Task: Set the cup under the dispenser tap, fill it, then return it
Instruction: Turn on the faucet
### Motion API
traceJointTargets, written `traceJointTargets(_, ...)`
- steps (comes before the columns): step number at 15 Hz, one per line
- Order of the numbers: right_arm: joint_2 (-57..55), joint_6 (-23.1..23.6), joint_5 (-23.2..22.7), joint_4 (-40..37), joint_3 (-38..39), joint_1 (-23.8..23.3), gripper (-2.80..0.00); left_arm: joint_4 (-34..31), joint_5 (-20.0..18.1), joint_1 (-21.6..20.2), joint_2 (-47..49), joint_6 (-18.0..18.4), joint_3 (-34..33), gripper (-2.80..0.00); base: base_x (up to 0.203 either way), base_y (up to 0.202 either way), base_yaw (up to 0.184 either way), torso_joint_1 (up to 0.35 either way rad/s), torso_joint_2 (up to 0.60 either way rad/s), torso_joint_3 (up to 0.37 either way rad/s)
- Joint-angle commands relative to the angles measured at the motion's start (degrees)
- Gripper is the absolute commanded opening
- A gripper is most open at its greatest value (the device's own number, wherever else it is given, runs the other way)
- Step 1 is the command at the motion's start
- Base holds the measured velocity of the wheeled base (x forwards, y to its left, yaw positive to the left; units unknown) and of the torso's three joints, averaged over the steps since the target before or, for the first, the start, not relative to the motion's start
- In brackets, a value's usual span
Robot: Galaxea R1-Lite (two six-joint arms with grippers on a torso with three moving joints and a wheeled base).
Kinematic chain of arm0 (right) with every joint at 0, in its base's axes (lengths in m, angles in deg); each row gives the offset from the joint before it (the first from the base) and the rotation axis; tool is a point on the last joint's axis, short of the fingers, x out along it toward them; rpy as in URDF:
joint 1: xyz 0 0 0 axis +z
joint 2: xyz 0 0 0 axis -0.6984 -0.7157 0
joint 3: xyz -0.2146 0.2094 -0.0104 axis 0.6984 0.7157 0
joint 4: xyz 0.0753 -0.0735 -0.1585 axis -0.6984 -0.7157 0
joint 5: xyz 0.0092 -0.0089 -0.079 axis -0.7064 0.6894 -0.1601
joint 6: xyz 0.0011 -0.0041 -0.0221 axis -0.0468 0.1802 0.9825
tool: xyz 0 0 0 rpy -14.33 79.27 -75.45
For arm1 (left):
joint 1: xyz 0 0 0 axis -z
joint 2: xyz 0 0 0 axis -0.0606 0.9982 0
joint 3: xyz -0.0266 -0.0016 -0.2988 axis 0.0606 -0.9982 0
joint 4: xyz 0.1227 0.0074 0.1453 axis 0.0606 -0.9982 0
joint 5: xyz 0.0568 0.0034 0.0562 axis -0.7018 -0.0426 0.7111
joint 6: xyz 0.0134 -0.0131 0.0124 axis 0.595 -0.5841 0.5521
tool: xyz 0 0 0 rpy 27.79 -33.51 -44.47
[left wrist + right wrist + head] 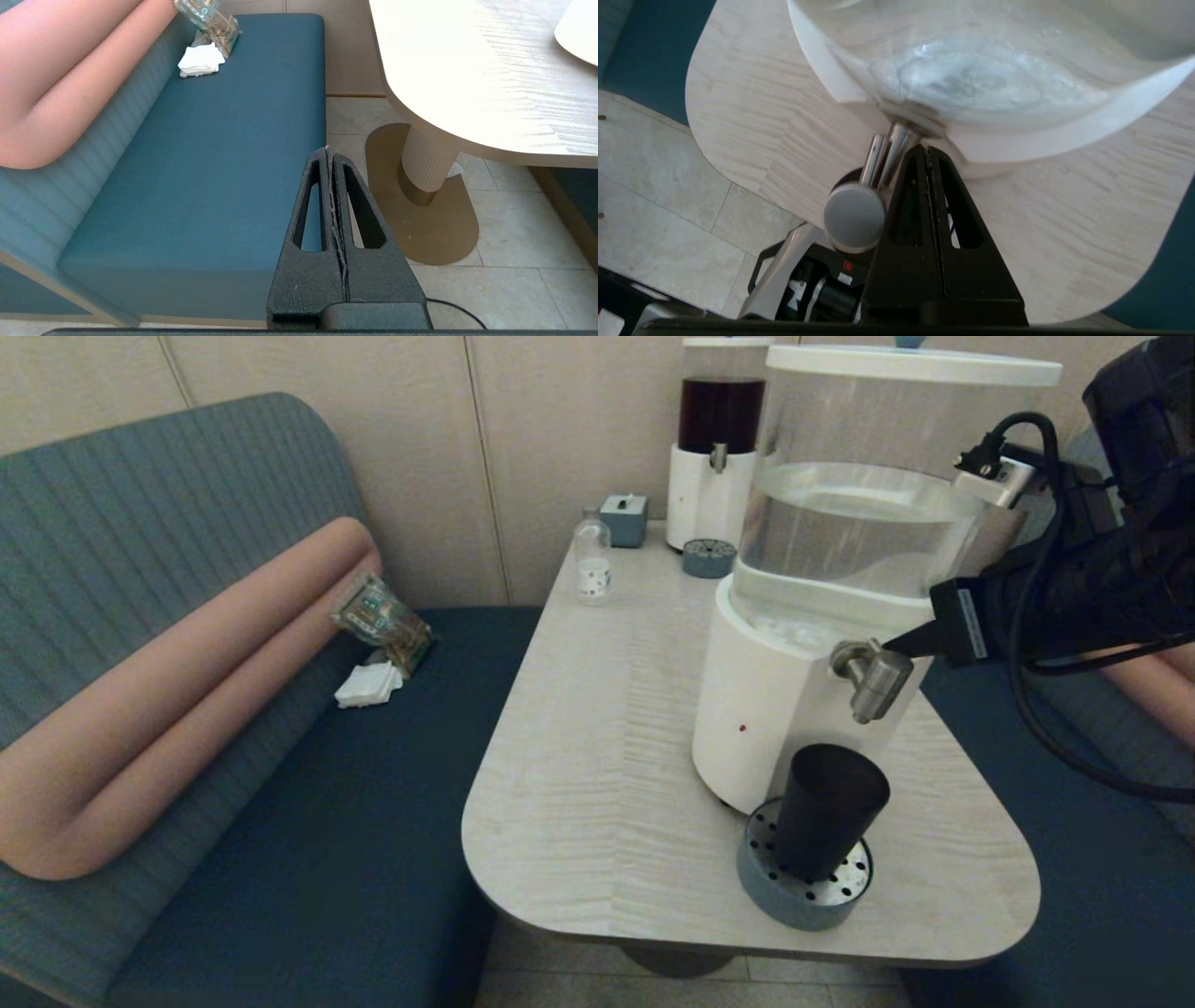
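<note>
Big clear-tank dispenser (pixel 840 579) dominates the worktop (pixel 597 775), its tank roughly half full of clear water. Behind it stands the slimmer dispenser (pixel 719 439) with dark liquid in its tank, and a small clear bottle (pixel 592 560) off to its left, contents too hard to read.

Now the key line-up: the dispenser tap (pixel 873 679) juts out from the white base and angles down, and the cup (pixel 826 823) stands upright directly beneath it on the round perforated drip tray (pixel 794 896). Whether there's any water in that dark cup, I can't tell.

Right tool (pixel 910 639), fingers pressed together and holding nothing, comes in from the right, its tip just beside the tap's top, on the tank side. It's by far the nearer arm; working the tap looks like its next job.

Left tool (pixel 332 158) hangs parked, fingers together and empty, down beside the bench seat (pixel 224 154), well apart from everything.
</note>
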Motion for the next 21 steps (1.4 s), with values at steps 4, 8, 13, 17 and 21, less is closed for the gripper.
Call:
traceJointTargets(4,-0.71,-0.39,-0.12,1.96,0.91,0.34,-2.8,0.04,0.01,0.0,-0.01,-0.02,0.0,-2.8,0.0,0.0,0.0,0.0,0.0,0.0)
traceJointTargets(8,-0.38,-0.64,-0.9,4.42,2.52,0.86,-2.8,0.04,0.01,0.0,-0.01,-0.02,0.0,-2.8,0.0,0.0,0.0,0.0,0.0,0.0)
traceJointTargets(13,-0.63,-0.55,-2.5,7.69,3.61,0.87,-2.8,0.04,0.01,0.0,-0.01,-0.02,0.0,-2.8,0.0,0.0,0.0,0.0,0.0,0.0)
traceJointTargets(17,-0.53,-0.47,-4.62,8.74,3.79,0.87,-2.8,0.04,0.01,0.0,-0.01,-0.02,0.0,-2.8,0.0,0.0,0.0,0.0,0.0,0.0)
traceJointTargets(21,-0.19,-0.47,-5.12,9.62,4.66,0.95,-2.8,0.04,0.01,0.0,-0.01,-0.02,0.0,-2.8,0.0,0.0,0.0,0.0,0.0,0.0)
